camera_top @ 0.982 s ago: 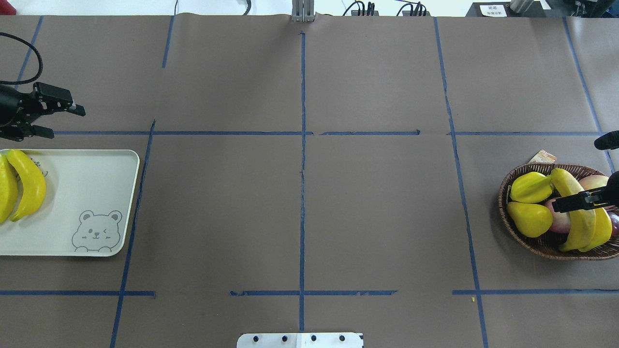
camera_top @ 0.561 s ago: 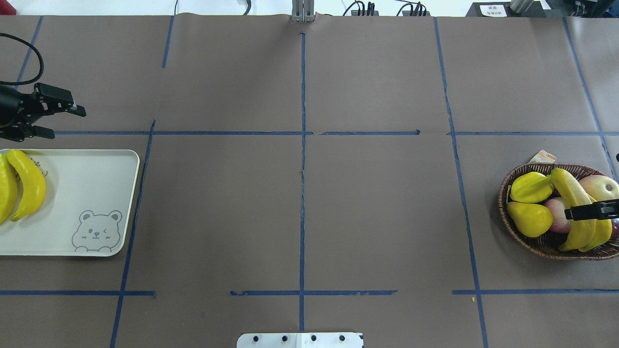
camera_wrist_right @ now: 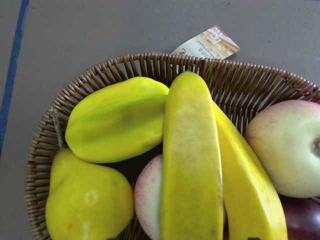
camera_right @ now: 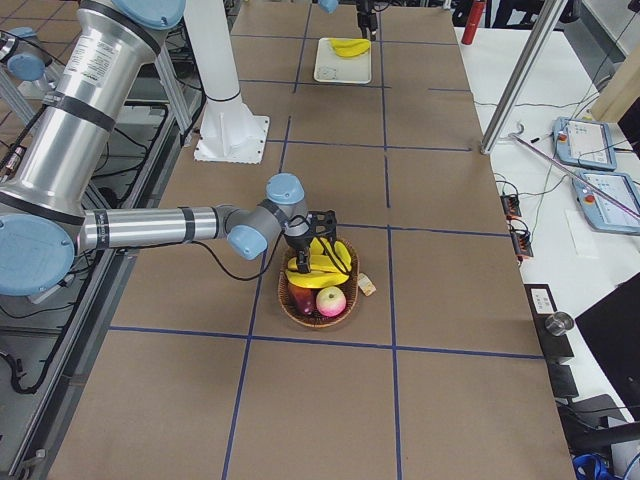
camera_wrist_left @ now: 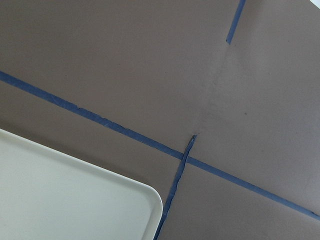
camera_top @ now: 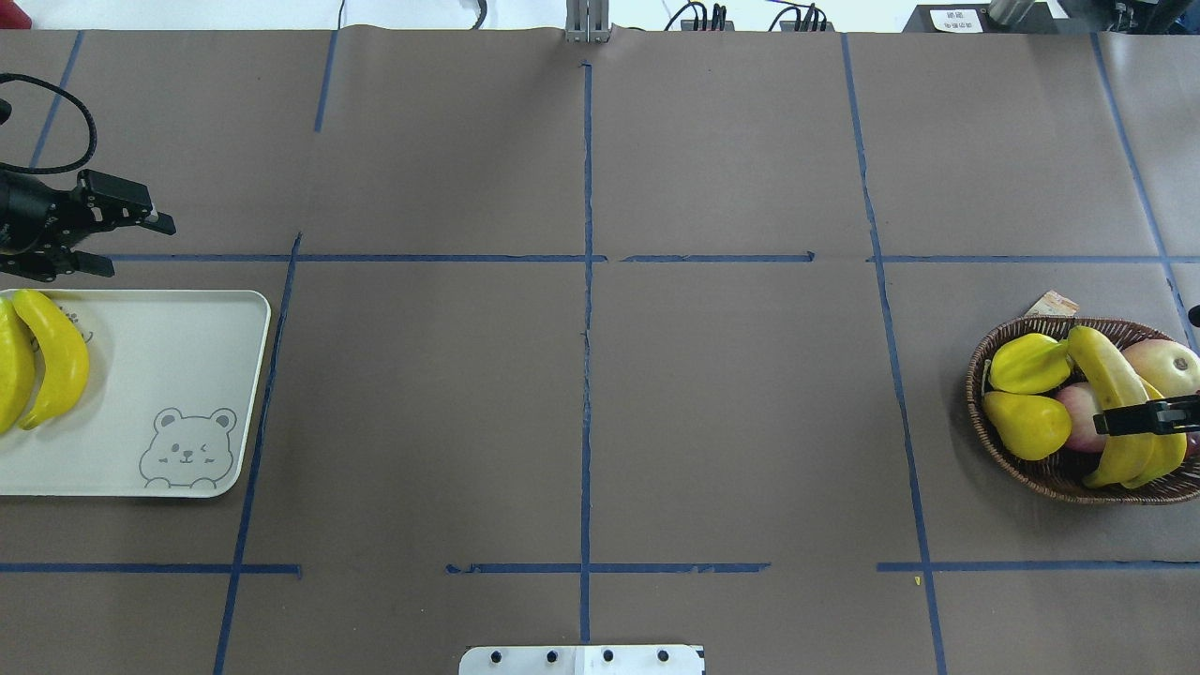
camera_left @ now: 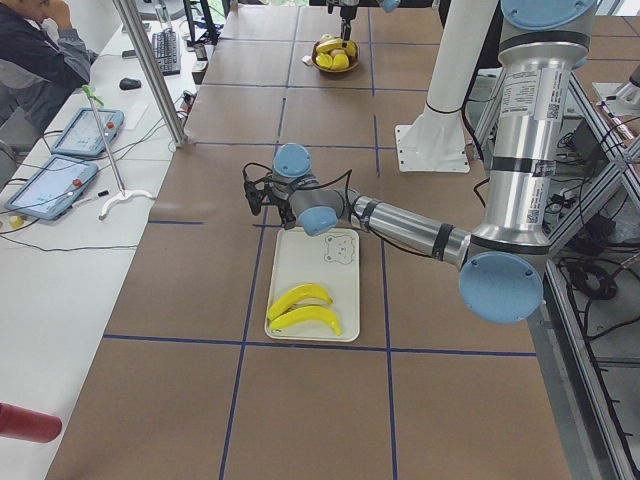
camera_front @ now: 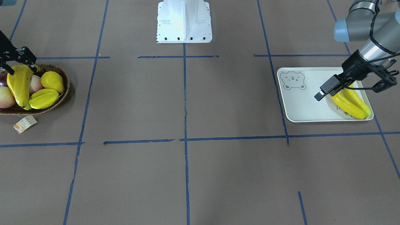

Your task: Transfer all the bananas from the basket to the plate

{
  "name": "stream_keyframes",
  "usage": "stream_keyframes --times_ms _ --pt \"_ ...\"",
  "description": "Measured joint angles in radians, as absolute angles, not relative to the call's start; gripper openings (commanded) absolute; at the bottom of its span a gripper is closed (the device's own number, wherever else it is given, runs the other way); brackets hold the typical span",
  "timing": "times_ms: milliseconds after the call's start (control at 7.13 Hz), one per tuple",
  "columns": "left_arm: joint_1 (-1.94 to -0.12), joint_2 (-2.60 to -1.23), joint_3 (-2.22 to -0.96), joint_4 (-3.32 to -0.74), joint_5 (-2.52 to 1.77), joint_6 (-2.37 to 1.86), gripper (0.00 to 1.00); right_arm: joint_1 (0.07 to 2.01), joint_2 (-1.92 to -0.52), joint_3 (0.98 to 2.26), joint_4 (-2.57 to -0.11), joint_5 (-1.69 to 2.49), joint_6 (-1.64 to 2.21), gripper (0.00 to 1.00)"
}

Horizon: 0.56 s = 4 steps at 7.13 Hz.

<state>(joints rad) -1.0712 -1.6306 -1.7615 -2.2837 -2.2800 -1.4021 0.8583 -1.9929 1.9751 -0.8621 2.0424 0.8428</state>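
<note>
HALFWAY THERE: At the left edge of the worktop (camera_top: 581,422), the left pincer (camera_top: 127,246) hangs spread and empty by the far edge of the bear-print plate (camera_top: 169,375). Two bananas (camera_top: 58,361) lie side by side at the plate's left end. Well apart, at the right edge, the wicker basket (camera_top: 1027,473) holds the other two bananas (camera_wrist_right: 192,165). They touch along their length and are bedded among a starfruit (camera_wrist_right: 117,120), a pear (camera_wrist_right: 87,202) and apples (camera_wrist_right: 285,145), with a paper tag (camera_wrist_right: 210,42) poking out past the rim. The right pincer (camera_front: 18,66) is poised over the pair, its fingers spread to either side and not yet pinching. The fruit looks light, stiff and glossy, so it may slide or roll out of a careless grip. The safest hold is probably across the middle of the upper banana, square to its curve and clear of the tapering tips and its neighbour.
</note>
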Motion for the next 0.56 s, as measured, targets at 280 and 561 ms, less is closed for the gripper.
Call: stream_keyframes --times_ms 280,561 --pt "-1.071 -1.63 -1.76 -2.283 -2.281 -1.402 1.0 0.831 -1.987 1.972 -0.862 2.034 0.855 0.8" --pt "-1.064 -1.63 -1.757 -2.283 -2.28 -1.403 1.0 0.82 -1.986 1.961 -0.862 2.029 0.857 0.74"
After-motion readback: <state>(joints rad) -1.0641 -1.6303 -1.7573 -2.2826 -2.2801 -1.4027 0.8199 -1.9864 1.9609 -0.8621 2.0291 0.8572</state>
